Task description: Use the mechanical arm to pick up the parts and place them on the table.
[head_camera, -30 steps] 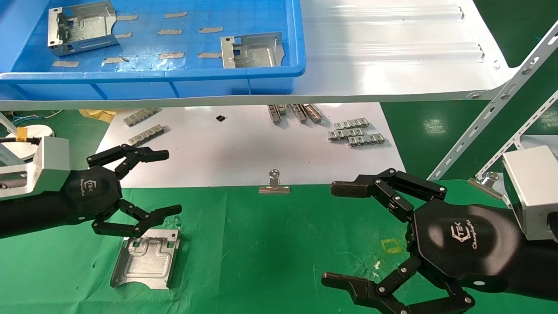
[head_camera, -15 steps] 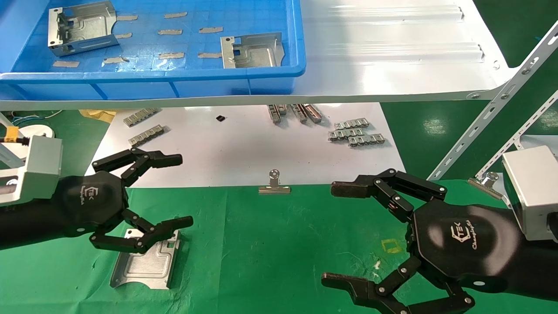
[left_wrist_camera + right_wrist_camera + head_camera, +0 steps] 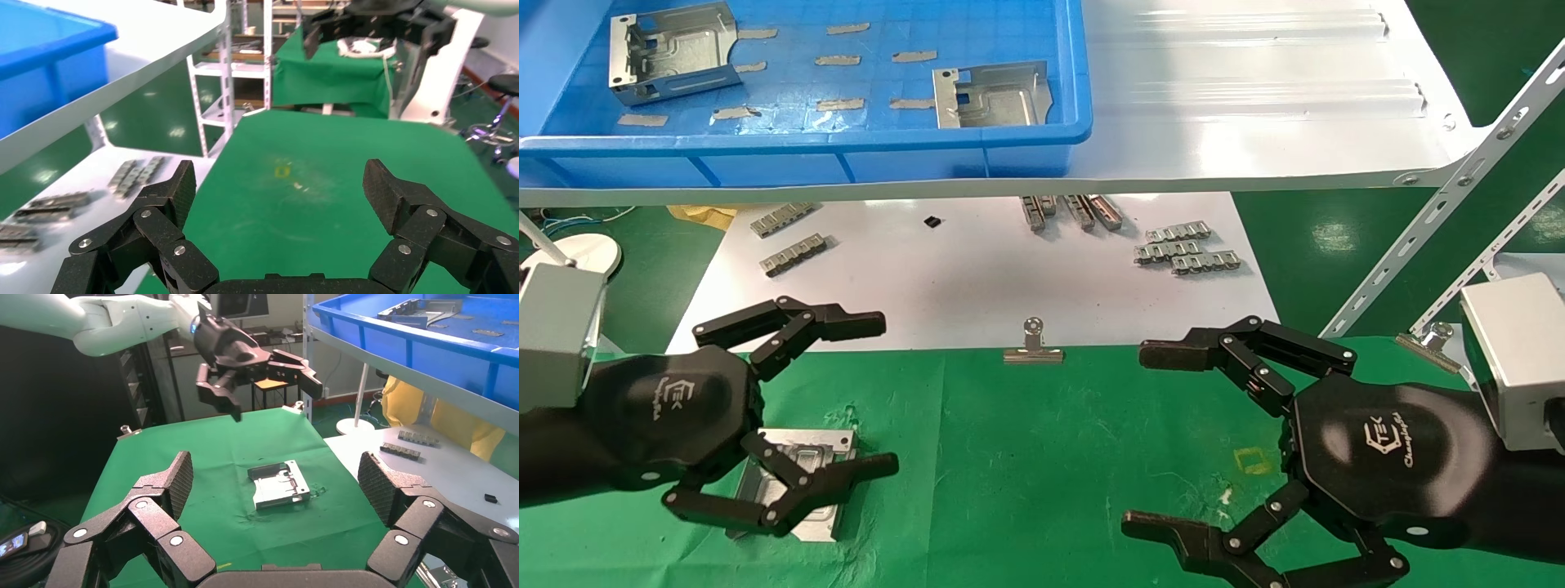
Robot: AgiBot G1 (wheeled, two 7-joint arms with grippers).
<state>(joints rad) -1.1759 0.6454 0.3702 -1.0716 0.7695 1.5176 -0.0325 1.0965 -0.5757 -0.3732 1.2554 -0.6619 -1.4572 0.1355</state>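
Observation:
One silvery part lies flat on the green-clothed table at the lower left. My left gripper is open and empty above it, and its lower fingers hide part of the part. The right wrist view shows that part lying free, with the left gripper well above the cloth. Two more parts lie in the blue tray on the white shelf. My right gripper is open and empty over the cloth at the lower right. The left wrist view shows open fingers over bare cloth.
The white shelf overhangs a white sheet with small toothed strips. A binder clip sits at the cloth's far edge. A yellow mark lies near the right gripper. Slotted shelf struts rise at the right.
My left gripper has moved nearer to me and a little right, staying open; its lower fingers now cover more of the part on the cloth. The part and the right arm have not moved.

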